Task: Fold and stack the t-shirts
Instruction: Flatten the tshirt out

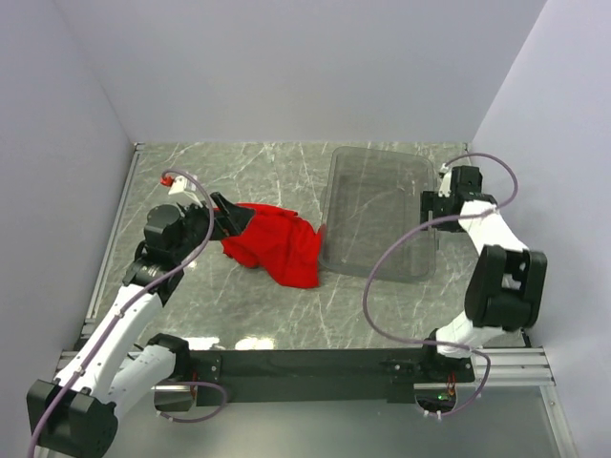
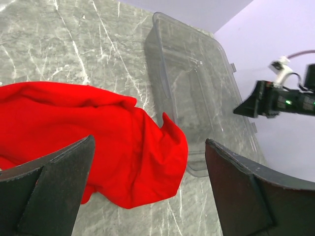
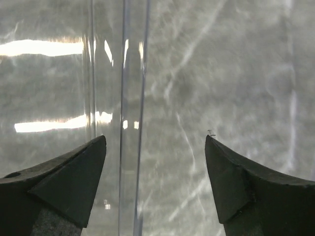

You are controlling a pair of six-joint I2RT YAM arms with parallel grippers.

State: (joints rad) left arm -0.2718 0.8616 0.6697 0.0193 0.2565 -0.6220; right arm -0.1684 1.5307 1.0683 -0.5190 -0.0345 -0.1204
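Here, the grey marbled tabletop [image 1: 248,315] is carrying a clear plastic bin [image 1: 332,205] on its right half. The red t-shirt [image 1: 277,243] is lying crumpled in a heap on the tabletop just beside the bin's left wall. The left fingers [image 2: 49,191] are standing wide apart at the heap's left side, clamping nothing, while the right fingers [image 3: 59,182] are closing in at the bin's right rim, with the clear wall showing between them.
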